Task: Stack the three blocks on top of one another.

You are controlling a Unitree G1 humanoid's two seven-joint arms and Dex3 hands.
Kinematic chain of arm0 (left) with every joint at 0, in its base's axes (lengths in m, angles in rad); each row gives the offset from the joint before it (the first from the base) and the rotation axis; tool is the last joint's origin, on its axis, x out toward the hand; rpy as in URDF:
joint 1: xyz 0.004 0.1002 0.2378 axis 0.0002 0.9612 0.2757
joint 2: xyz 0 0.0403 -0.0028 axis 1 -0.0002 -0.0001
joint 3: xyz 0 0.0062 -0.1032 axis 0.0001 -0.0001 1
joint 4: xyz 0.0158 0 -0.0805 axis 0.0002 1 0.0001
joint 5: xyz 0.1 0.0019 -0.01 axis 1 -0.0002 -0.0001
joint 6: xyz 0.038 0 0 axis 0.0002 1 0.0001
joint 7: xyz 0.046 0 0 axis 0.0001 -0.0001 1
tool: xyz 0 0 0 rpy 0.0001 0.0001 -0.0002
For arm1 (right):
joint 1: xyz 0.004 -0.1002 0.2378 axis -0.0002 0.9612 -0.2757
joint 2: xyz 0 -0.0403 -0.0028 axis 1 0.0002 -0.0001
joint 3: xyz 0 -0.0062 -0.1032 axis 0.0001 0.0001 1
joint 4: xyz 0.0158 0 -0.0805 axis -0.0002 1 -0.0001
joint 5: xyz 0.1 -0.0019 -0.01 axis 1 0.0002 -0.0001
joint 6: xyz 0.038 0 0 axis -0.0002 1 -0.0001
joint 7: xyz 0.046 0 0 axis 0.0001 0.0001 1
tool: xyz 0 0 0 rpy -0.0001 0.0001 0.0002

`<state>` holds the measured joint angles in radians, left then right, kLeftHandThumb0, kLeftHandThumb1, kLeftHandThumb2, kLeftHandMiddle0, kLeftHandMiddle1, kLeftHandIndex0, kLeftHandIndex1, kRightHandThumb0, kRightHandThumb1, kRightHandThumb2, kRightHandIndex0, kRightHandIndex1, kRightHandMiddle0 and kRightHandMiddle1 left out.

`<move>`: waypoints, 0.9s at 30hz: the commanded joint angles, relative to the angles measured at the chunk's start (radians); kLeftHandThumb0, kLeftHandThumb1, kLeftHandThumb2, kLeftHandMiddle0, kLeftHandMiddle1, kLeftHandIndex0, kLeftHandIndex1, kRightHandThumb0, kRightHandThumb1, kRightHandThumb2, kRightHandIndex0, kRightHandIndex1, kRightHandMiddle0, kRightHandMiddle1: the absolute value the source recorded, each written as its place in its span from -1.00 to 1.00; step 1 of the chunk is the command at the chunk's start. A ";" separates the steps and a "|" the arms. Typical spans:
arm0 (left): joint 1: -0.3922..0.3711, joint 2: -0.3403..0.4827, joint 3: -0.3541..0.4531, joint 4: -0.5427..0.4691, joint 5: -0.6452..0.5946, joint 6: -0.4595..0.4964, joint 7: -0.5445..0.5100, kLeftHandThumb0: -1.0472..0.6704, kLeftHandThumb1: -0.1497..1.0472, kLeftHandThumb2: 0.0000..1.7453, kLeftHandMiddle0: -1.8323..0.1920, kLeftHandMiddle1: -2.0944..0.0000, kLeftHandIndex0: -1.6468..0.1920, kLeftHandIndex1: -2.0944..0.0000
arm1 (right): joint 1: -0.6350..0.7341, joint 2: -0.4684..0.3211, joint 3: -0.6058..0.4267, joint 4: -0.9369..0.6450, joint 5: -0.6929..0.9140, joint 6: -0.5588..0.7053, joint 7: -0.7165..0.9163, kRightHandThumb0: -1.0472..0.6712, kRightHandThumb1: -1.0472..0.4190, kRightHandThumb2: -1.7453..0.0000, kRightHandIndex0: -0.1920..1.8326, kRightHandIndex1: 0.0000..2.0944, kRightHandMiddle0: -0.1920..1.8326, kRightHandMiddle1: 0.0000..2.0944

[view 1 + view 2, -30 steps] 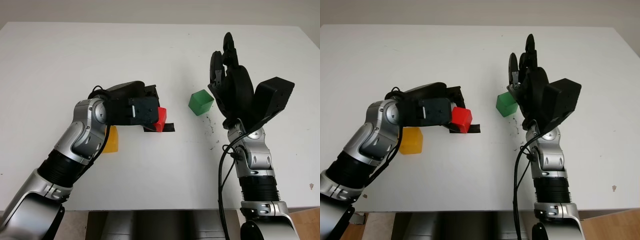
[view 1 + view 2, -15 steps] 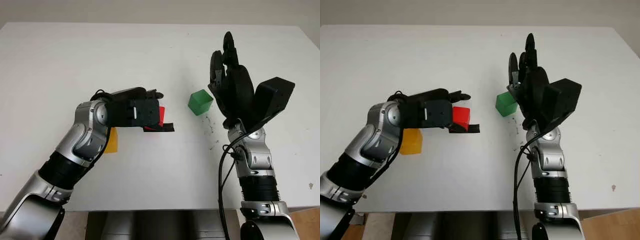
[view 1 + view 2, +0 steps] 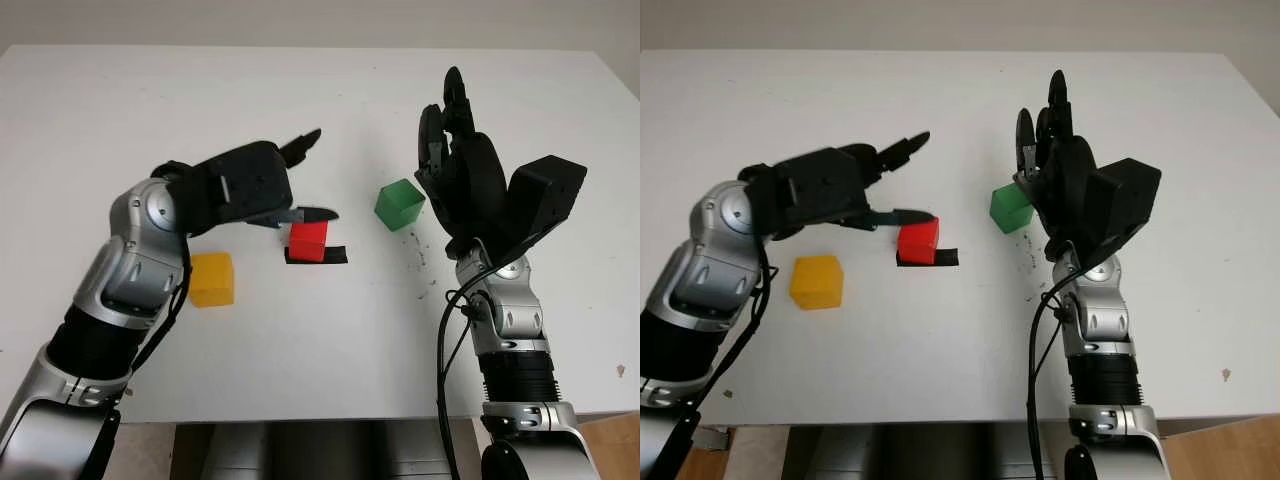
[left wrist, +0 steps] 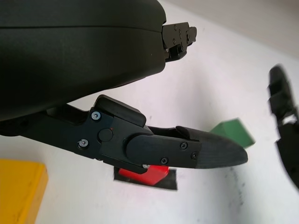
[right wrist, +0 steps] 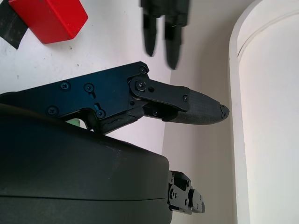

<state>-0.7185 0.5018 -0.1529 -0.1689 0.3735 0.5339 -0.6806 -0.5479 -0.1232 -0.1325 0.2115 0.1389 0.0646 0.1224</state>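
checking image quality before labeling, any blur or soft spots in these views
Left wrist view: the right robot hand at the edge is motion-smeared, and the green block is slightly soft. Right wrist view: the left robot hand is blurred, while the red block is sharp. Eye views look crisp, with soft shadows.

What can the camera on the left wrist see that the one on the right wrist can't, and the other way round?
Left wrist view alone: the yellow block and the shell of the open left hand, which hangs above the red block. Right wrist view alone: the shell of the open right hand, raised beside the green block, and a pale curved shape I cannot identify. Both: the red block on its black tape, the white table, and the opposite hand's fingers.
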 commanded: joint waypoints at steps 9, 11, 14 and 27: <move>0.088 0.072 0.245 -0.012 -0.165 -0.107 0.134 -0.73 1.00 -0.69 0.86 0.93 0.75 0.87 | -0.011 -0.026 -0.005 -0.026 0.000 0.022 0.000 -0.54 -1.00 0.31 -1.00 -1.00 -1.00 -1.00; 0.124 0.133 0.269 -0.018 -0.172 -0.133 0.116 -0.70 0.99 -0.82 0.87 0.94 0.71 0.86 | -0.012 -0.029 -0.004 -0.021 0.000 0.017 0.007 -0.53 -1.00 0.31 -1.00 -1.00 -1.00 -1.00; 0.191 0.233 0.300 -0.062 -0.178 -0.161 0.070 -0.66 0.93 -0.92 0.88 0.95 0.68 0.87 | -0.016 -0.031 -0.002 -0.011 -0.001 0.011 0.014 -0.53 -1.00 0.30 -1.00 -1.00 -1.00 -1.00; 0.373 0.533 0.328 -0.099 -0.152 -0.356 -0.087 -0.67 0.87 -0.94 0.93 0.97 0.52 0.93 | -0.026 -0.032 0.009 -0.003 0.004 0.014 0.035 -0.52 -1.00 0.28 -1.00 -1.00 -1.00 -1.00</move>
<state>-0.3579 1.0031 0.1684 -0.2675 0.2154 0.1985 -0.7586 -0.5630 -0.1494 -0.1269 0.2202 0.1412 0.0827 0.1532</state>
